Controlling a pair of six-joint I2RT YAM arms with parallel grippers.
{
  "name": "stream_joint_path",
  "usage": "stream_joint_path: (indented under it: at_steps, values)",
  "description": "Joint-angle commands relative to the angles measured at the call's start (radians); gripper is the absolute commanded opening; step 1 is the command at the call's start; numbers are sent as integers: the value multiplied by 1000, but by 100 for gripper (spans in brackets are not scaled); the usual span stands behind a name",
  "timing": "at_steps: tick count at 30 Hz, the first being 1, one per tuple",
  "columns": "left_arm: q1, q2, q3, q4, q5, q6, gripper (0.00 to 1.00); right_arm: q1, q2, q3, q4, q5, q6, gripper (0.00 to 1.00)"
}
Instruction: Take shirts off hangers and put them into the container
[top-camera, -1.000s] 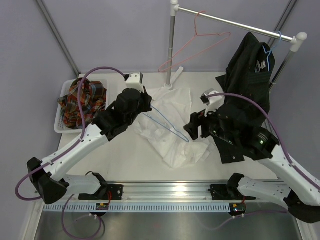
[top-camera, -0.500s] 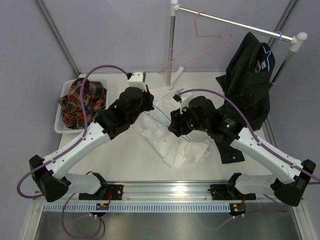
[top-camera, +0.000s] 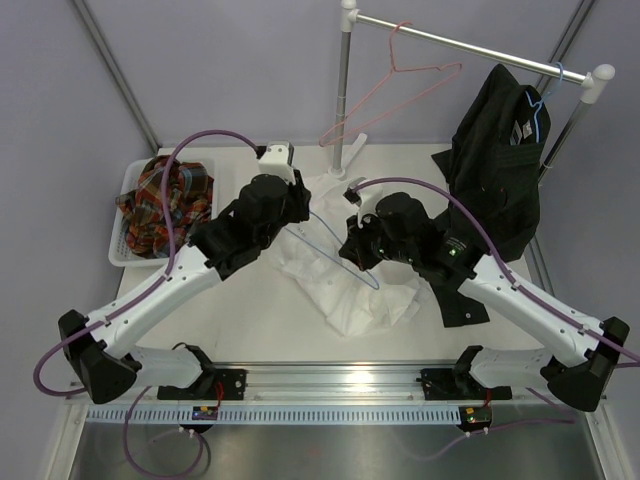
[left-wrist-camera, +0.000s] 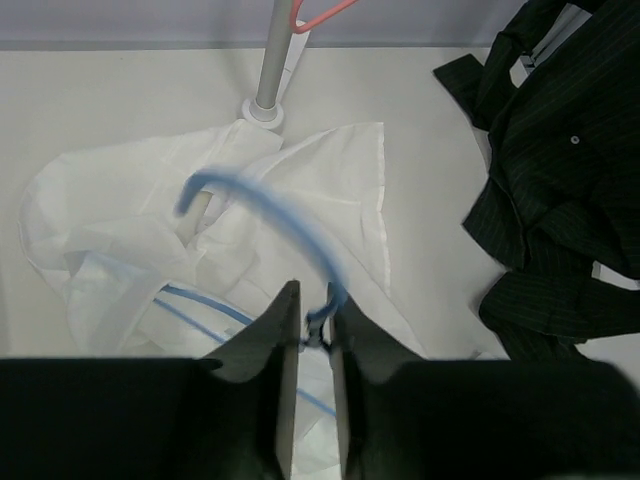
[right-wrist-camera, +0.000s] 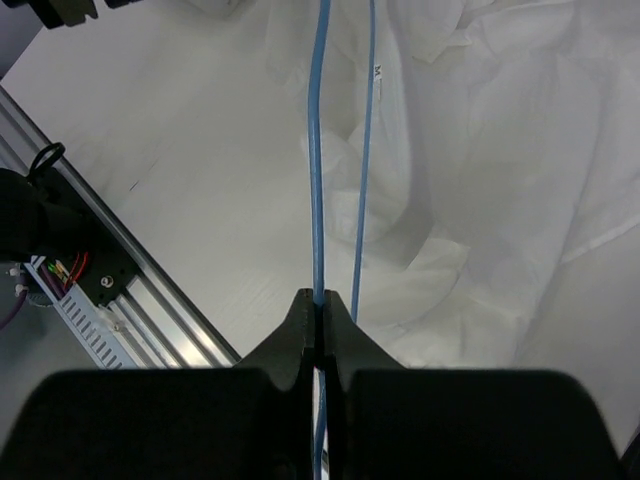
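The white shirt lies crumpled in the middle of the top view. A light blue hanger is still inside it: two thin wires run across the cloth, and the hook arches up clear of the folds. The plaid shirt, red, orange and navy, sits bunched in the white lattice container at the left edge. At the upper right the black shirt hangs on a second light blue hanger. The pink-red hanger hangs bare and tilted at top centre.

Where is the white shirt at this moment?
In the top view, the white shirt lies crumpled on the middle of the table, below the blue hanger and left of the black shirt.
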Motion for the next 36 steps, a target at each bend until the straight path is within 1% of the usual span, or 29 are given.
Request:
stream_joint_path:
  at_steps: [1, 2, 3, 4, 5, 12, 16, 18, 19, 20, 23, 27, 28, 29, 30, 32, 35, 36]
  values:
    - [-3, -65, 10, 64, -32, 12, 41, 10, -63, -13, -8, 22, 16, 0]
    - [-1, -73, 2, 62, -28, 14, 59, 10, -82, -25, -11, 22, 20, 0]
    - [-1, -88, -1, 61, -22, 14, 83, 9, -94, -35, -14, 28, 23, 0]
    - [-1, -97, -4, 57, -17, 14, 92, 10, -105, -45, -22, 33, 32, 0]
    - [-1, -107, -9, 53, -16, 8, 98, 10, -128, -70, -26, 36, 36, 0]
    - [2, -196, -12, -2, 4, 27, 99, 10, -255, -160, -94, 39, 75, 0]
    - [25, -232, -30, -41, 20, 37, 99, 9, -356, -168, -182, 116, 102, 0]
    - [74, -246, -44, -64, 29, 35, 99, 9, -412, -141, -227, 137, 104, 0]
    - [95, -248, -53, -77, 49, 35, 99, 10, -427, -109, -279, 145, 105, 0]
    - [139, -248, -55, -91, 58, 38, 99, 10, -458, -90, -304, 153, 102, 0]
    - [192, -248, -61, -147, 70, 76, 99, 10, -510, -1, -394, 185, 102, 0]
    - [210, -272, -108, -162, 23, 130, 99, 10, -535, 122, -499, 325, 142, 0]
    - [213, -281, -122, -160, 2, 133, 99, 10, -515, 164, -550, 420, 162, 0]
    - [215, -285, -142, -160, -8, 135, 99, 10, -501, 182, -577, 467, 171, 0]
    - [215, -285, -151, -159, -25, 135, 99, 10, -484, 200, -615, 549, 181, 0]
    - [216, -282, -167, -159, -35, 139, 99, 10, -435, 244, -640, 611, 213, 0]
    - [218, -278, -179, -160, -38, 152, 99, 10, -374, 295, -677, 747, 276, 0]
    - [220, -283, -182, -159, -42, 152, 99, 10, -355, 306, -692, 836, 296, 0]
